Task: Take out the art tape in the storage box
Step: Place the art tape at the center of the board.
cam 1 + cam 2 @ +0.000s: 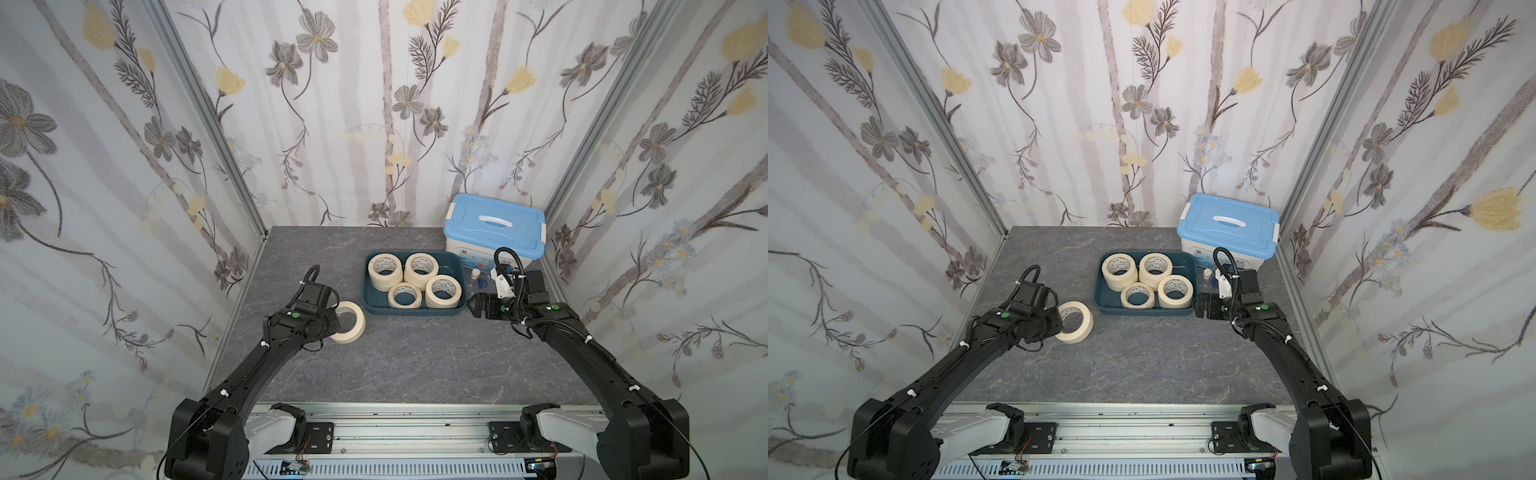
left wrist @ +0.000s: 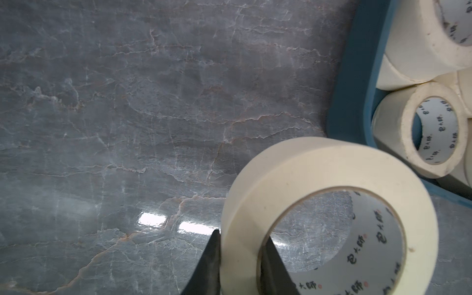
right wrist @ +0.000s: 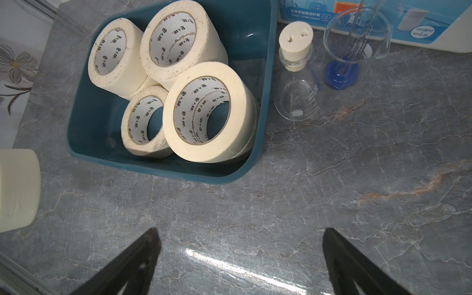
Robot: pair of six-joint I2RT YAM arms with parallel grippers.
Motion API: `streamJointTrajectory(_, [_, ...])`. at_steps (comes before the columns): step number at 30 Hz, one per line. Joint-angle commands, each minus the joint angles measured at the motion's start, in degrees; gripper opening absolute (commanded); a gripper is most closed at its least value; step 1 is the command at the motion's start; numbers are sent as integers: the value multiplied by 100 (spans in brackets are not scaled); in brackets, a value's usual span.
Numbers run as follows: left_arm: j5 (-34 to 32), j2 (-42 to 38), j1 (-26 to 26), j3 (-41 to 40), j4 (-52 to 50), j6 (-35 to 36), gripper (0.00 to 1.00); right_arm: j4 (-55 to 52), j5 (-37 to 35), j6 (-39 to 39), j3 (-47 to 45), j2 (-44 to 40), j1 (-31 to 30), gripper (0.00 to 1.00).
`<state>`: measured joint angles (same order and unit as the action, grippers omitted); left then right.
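Left claw (image 2: 241, 236) mostly cut off, pinching tape roll (image 2: 329, 178) wall

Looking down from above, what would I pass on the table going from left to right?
First the left gripper, shut on a tape roll → teal storage box → white bin with light-blue lid.

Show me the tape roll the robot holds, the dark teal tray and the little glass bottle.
held tape roll (image 2: 293, 173), left wrist view, on its cream tape band.
teal tray (image 3: 153, 169), right wrist view, on its outer wall.
glass bottle (image 3: 297, 102), right wrist view, on its clear body.
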<state>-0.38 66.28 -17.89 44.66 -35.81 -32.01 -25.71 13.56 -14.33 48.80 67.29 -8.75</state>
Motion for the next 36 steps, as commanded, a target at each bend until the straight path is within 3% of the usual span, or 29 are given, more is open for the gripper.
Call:
streamJointTrajectory(1, [-189, 64, 19, -118, 173, -210, 16, 23, 42, 18, 59, 23, -24, 100])
streamJointTrajectory(26, [-330, 1587, 71, -187, 1149, -91, 18, -30, 16, -8, -1, -119, -54, 100])
streamJointTrajectory(36, [-382, 1604, 74, -184, 1116, -61, 42, -74, 1, 6, 54, -154, -54, 100])
